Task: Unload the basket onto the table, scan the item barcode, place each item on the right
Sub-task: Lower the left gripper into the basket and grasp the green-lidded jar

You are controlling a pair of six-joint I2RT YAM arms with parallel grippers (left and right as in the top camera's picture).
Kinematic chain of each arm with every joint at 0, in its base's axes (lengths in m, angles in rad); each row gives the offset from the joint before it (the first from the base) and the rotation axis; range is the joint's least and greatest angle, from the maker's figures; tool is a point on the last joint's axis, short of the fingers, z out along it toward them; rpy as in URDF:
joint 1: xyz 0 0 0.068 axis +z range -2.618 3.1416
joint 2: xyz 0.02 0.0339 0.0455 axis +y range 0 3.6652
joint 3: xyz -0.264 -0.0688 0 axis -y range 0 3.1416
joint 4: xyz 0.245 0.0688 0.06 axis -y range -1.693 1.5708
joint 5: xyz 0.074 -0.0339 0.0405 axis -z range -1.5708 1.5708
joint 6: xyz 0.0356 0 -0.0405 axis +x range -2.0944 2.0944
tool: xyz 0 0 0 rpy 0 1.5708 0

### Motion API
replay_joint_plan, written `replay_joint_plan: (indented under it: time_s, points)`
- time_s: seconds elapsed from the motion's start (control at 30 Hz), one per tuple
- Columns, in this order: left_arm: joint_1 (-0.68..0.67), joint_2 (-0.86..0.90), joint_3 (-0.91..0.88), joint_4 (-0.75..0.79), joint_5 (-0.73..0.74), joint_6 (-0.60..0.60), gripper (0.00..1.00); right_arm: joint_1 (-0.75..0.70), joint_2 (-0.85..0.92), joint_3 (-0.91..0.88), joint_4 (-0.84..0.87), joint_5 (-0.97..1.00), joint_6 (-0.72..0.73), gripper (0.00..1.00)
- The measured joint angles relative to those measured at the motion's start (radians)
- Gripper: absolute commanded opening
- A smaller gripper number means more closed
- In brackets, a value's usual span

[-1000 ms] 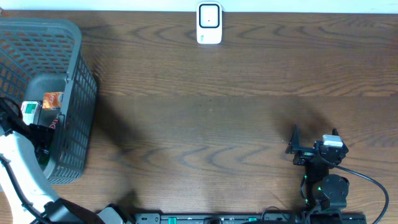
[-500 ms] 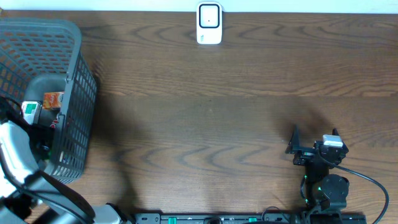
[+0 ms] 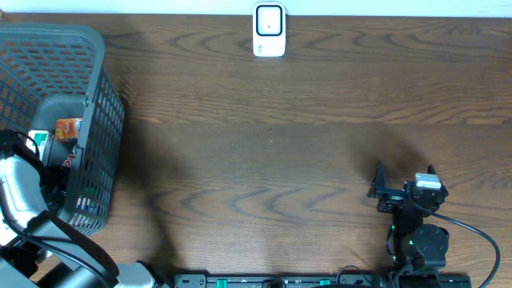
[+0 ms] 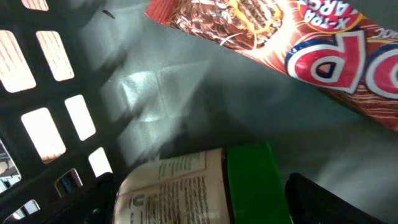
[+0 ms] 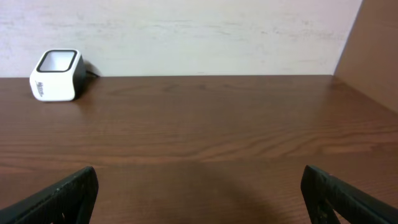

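Observation:
A green-and-cream packet (image 4: 205, 186) with printed text lies in the grey mesh basket (image 3: 100, 120) at the far left. My left gripper (image 4: 199, 202) reaches down into the basket and its two dark fingers stand open at the packet's two sides, so it is not shut on the packet. In the overhead view only a little green of the packet (image 3: 35, 139) shows through the basket's mesh. The white barcode scanner (image 3: 270, 30) stands at the table's far edge, and the right wrist view shows the scanner (image 5: 56, 74) at upper left. My right gripper (image 3: 405, 178) rests open and empty near the front right.
A red-brown snack bag (image 4: 298, 43) lies on the basket floor just beyond the packet, and an orange packet (image 3: 68, 128) sits beside it. The basket's mesh wall (image 4: 50, 124) stands close on the left. A pale wall (image 5: 186, 31) backs the table.
My left arm's gripper has moved lower into the basket. The right arm has not moved.

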Motion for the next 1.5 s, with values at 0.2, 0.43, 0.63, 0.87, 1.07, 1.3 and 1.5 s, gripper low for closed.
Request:
replay_joint_plan:
  time_s: [0.2, 0.43, 0.63, 0.87, 1.07, 1.3, 1.5]
  points:
    - [0.000, -0.083, 0.000, -0.019, 0.021, 0.003, 0.86, 0.000, 0.000, 0.000, 0.000, 0.000, 0.000, 0.99]
    - [0.000, -0.176, 0.000, -0.043, 0.024, 0.026, 0.86, 0.000, 0.000, 0.000, 0.000, 0.000, 0.000, 0.99]
    - [0.000, -0.168, 0.000, -0.079, 0.025, 0.038, 0.86, 0.000, 0.000, 0.000, 0.000, 0.000, 0.000, 0.99]
    - [0.000, -0.167, 0.000, -0.082, 0.030, 0.053, 0.86, 0.000, 0.000, 0.000, 0.000, 0.000, 0.000, 0.99]
    - [0.000, -0.126, 0.000, -0.113, 0.148, 0.226, 0.86, 0.000, 0.000, 0.000, 0.000, 0.000, 0.000, 0.99]
    - [0.006, -0.080, 0.001, -0.160, 0.174, 0.304, 0.86, 0.000, 0.000, 0.000, 0.000, 0.000, 0.000, 0.99]
    - [0.005, -0.080, 0.000, -0.156, 0.186, 0.455, 0.86, 0.000, 0.000, 0.000, 0.000, 0.000, 0.000, 0.99]
